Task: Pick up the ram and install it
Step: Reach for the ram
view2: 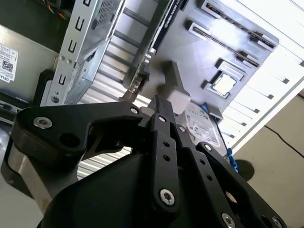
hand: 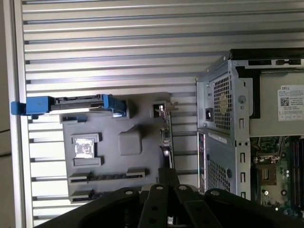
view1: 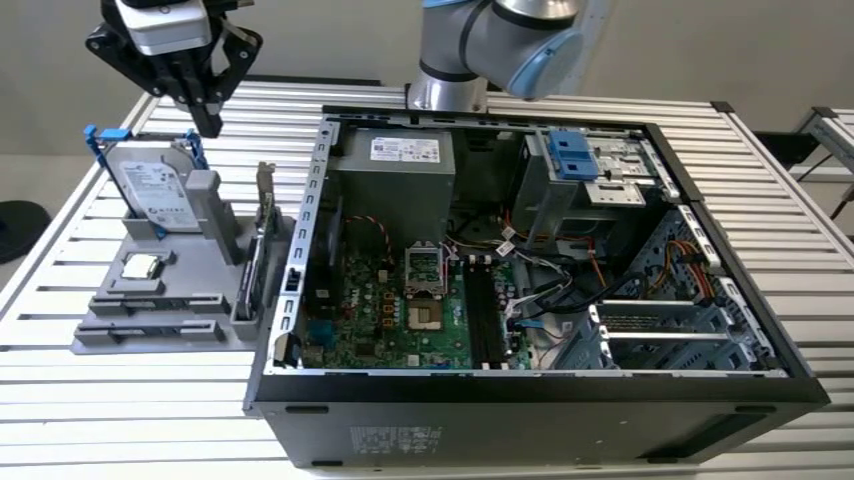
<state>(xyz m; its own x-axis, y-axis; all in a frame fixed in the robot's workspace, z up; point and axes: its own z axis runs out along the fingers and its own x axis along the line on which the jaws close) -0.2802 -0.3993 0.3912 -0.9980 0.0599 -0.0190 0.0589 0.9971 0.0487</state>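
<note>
Exterior view: black two-finger gripper hung clenched and empty above the far end of the grey plastic parts holder.
The thin dark ram stick sat edge-up at the holder's near end, toward the slatted metal tabletop's near edge, its long axis parallel to that edge.

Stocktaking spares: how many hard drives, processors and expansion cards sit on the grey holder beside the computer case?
Hard drive: 1
Processor: 1
Expansion card: 1
Total: 3
</note>
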